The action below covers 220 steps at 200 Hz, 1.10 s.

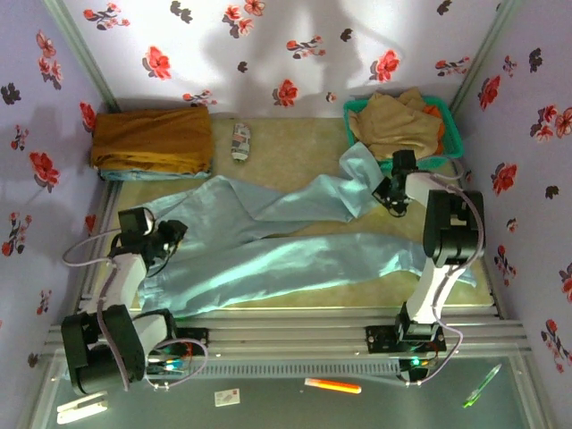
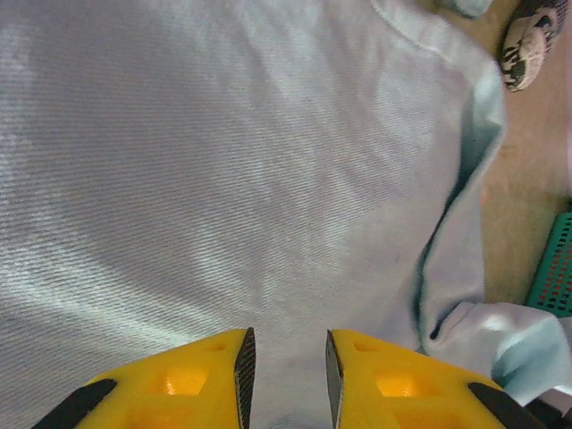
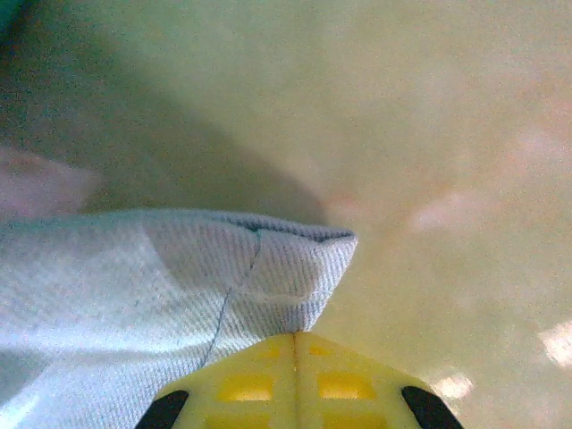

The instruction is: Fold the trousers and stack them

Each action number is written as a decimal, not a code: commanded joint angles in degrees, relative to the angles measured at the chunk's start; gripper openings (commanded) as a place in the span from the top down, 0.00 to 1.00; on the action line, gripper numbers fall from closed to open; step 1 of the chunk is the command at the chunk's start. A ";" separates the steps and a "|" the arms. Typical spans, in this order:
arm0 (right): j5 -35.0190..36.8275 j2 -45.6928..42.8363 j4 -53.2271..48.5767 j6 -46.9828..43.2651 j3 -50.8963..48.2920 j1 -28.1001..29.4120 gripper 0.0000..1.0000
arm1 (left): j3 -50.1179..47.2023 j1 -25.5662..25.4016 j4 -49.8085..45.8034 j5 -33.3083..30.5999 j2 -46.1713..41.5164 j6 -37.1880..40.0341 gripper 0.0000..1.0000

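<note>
The pale aqua-blue trousers (image 1: 268, 259) lie spread across the table, waist to the left and two long legs reaching right. My left gripper (image 1: 170, 234) hangs over the waist end. In the left wrist view its yellow fingers (image 2: 286, 357) stand a little apart, with the flat cloth (image 2: 223, 161) showing in the gap. My right gripper (image 1: 391, 198) is at the end of the far leg, near the basket. In the right wrist view it (image 3: 295, 338) is shut on a hemmed corner of the trousers (image 3: 134, 277), down at the tan tabletop.
A folded mustard-brown garment (image 1: 152, 138) tops a stack at the back left. A teal basket (image 1: 451, 125) holding a tan garment (image 1: 393, 121) stands at the back right. A small patterned roll (image 1: 241, 141) lies between them. An orange marker (image 1: 332, 386) lies on the near ledge.
</note>
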 commanded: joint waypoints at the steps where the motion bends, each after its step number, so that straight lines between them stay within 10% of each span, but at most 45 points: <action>1: -0.06 -7.64 2.26 2.72 -6.35 0.48 1.00 | 3.04 -1.25 -0.22 0.08 -0.50 -1.08 0.71; 67: 11.16 -34.33 -5.49 5.06 -20.83 2.03 1.00 | 6.84 -9.57 6.00 -3.47 6.78 -3.88 0.73; 111: 13.63 -49.29 -10.89 3.63 -26.31 -13.90 1.00 | 9.80 -15.18 9.62 -5.38 14.25 -4.25 0.72; 152: 8.00 -44.19 -7.00 4.00 -22.95 -25.15 1.00 | 12.47 -18.18 10.27 -4.74 20.10 -2.71 0.72; 220: 1.57 -36.76 -4.76 5.09 -20.21 -25.95 0.93 | 16.57 -18.25 9.36 -8.00 27.57 -0.89 0.68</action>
